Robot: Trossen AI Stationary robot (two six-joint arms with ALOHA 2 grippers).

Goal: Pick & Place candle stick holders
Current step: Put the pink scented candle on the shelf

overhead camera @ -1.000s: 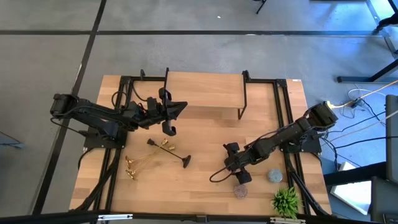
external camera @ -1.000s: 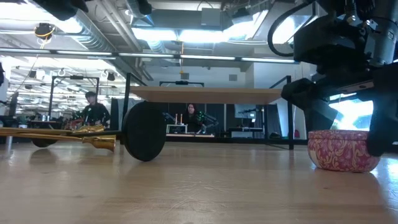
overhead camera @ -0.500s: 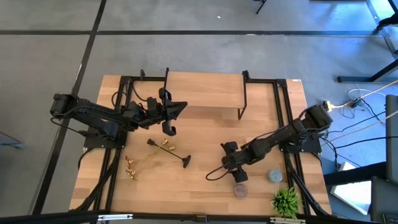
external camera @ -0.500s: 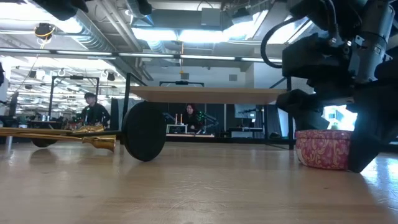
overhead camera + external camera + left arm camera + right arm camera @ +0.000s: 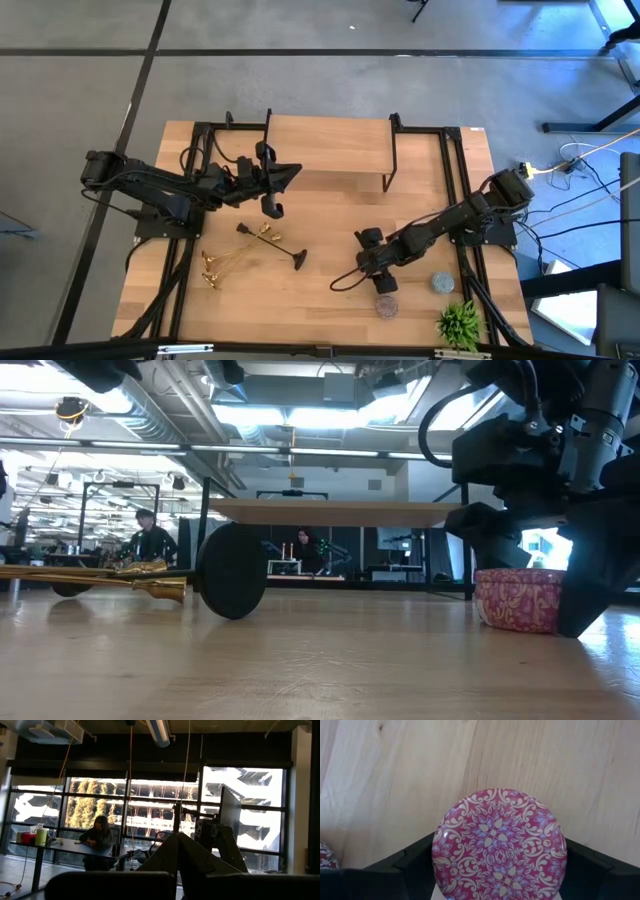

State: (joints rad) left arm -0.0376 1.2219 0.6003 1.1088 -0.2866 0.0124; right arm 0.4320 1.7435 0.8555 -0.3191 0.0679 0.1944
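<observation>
**Candle stick holders lying flat; right gripper spread around a patterned tin**

The two gold candle stick holders (image 5: 228, 259) and the black candle stick holder (image 5: 272, 244) are seen lying flat together on the table's (image 5: 330, 150) left half. The right gripper (image 5: 385, 282) is set low with fingers wide, either side of a pink patterned tin (image 5: 499, 842). The left gripper (image 5: 272, 207), pressed closed and empty, is held above the table, behind the holders.
</observation>
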